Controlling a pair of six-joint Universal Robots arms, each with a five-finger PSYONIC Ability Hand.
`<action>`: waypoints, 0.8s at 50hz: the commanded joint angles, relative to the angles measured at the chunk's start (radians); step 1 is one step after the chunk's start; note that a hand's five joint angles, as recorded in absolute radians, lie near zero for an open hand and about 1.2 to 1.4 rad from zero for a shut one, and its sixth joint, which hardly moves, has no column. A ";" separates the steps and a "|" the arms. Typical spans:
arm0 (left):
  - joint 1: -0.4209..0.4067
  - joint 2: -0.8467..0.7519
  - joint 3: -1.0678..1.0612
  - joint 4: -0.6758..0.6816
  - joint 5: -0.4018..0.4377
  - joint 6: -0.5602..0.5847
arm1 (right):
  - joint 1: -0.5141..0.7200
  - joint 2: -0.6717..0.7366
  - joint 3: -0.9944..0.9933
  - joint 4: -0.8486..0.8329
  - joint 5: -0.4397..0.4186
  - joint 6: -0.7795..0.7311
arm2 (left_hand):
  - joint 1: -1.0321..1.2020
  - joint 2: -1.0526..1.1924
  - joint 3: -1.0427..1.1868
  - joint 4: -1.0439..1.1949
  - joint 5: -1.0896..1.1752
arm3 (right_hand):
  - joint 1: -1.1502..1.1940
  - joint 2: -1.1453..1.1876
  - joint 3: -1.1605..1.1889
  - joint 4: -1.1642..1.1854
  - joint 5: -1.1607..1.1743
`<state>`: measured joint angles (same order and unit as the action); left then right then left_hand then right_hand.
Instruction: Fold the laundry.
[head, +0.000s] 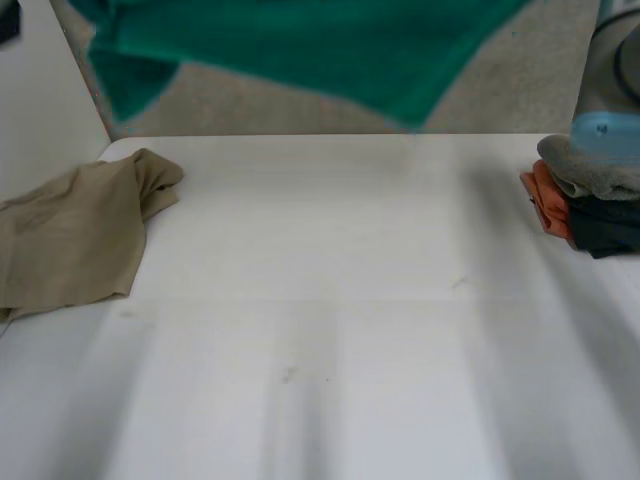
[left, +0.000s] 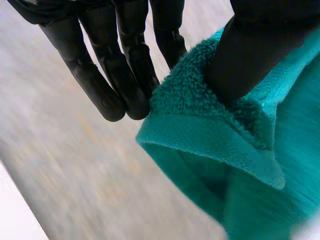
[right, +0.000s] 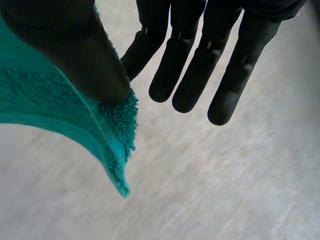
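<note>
One teal terry towel (head: 300, 45), thick-piled with a flat woven hem, is seen spread across the upper part of the head view, held clear of the white table (head: 330, 300). A hemmed edge is pinched between the thumb and straight fingers of the left hand (left: 120, 65), and a corner is pinched likewise by the right hand (right: 200, 55). A tan cloth (head: 70, 230) is seen crumpled at the table's left edge, and a pile of folded clothes (head: 590, 200) at its right.

Head overhead, wrists close, towel (head: 300, 45) shared
</note>
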<state>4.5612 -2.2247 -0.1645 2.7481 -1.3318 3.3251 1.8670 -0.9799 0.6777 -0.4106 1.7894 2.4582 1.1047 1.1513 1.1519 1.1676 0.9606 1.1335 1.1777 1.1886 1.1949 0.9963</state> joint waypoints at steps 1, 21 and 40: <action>0.009 0.135 -0.324 0.268 0.022 -0.179 | 0.034 -0.071 0.140 -0.010 -0.056 0.042 | 0.236 0.190 0.189 0.173 0.206 | 0.263 0.219 0.208 0.201 0.225; 0.004 -0.018 -0.994 0.268 -0.007 0.158 | 0.044 0.087 0.661 0.200 -0.077 0.091 | 0.239 0.192 0.192 0.176 0.209 | 0.263 0.219 0.208 0.201 0.225; 0.070 0.128 -1.198 0.074 0.023 0.347 | -0.074 -0.055 0.795 0.337 -0.168 0.232 | -0.493 -0.540 -0.541 -0.556 -0.524 | -0.513 -0.557 -0.568 -0.574 -0.550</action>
<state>4.6126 -2.1346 -1.3468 2.7990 -1.3241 3.6797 1.8413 -0.9605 1.4250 -0.0709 1.6771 2.6180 0.9541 0.9396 0.9416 0.9527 0.7776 0.6251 0.6282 0.6285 0.6239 0.4326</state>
